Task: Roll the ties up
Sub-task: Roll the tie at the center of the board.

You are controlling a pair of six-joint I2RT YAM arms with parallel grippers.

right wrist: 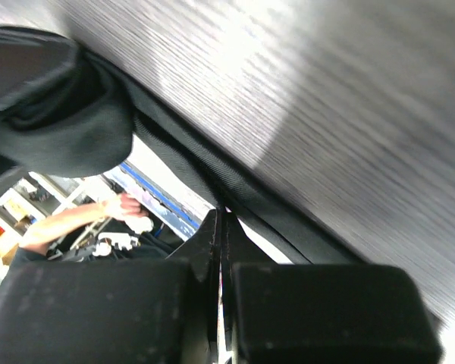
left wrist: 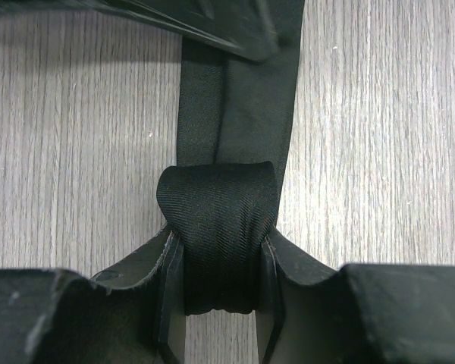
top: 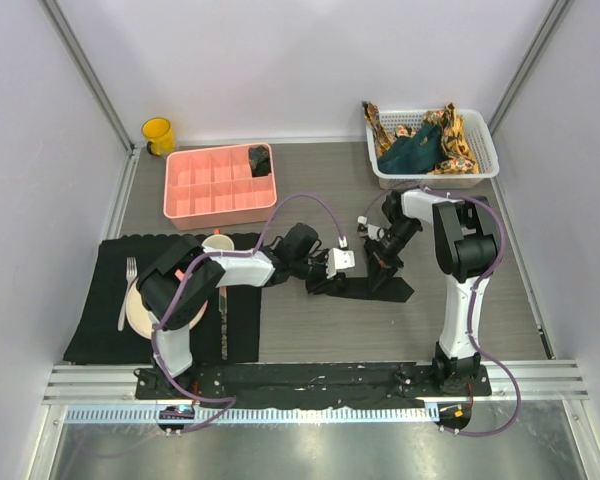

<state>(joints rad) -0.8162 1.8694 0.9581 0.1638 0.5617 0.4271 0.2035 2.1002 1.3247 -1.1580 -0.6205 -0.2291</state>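
Observation:
A plain black tie (top: pixel 372 288) lies on the wooden table in the middle, partly rolled. My left gripper (top: pixel 316 272) is shut on the rolled end; in the left wrist view the roll (left wrist: pixel 216 220) sits between the fingers (left wrist: pixel 169 284) of the gripper (left wrist: pixel 216 254), and the flat tail runs away from it. My right gripper (top: pixel 379 260) is shut, pinching the tie's edge (right wrist: pixel 246 199) at its tips (right wrist: pixel 221 216). A teal tie (top: pixel 412 152) and orange patterned ties (top: pixel 462 140) lie in a white basket (top: pixel 432 178) at the back right.
A pink compartment tray (top: pixel 205 190) at the back left holds a rolled black tie (top: pixel 260 160). A yellow mug (top: pixel 158 135) stands behind it. A black mat (top: pixel 95 320) at the left carries a plate, fork (top: pixel 128 290), knife and cup (top: pixel 218 243).

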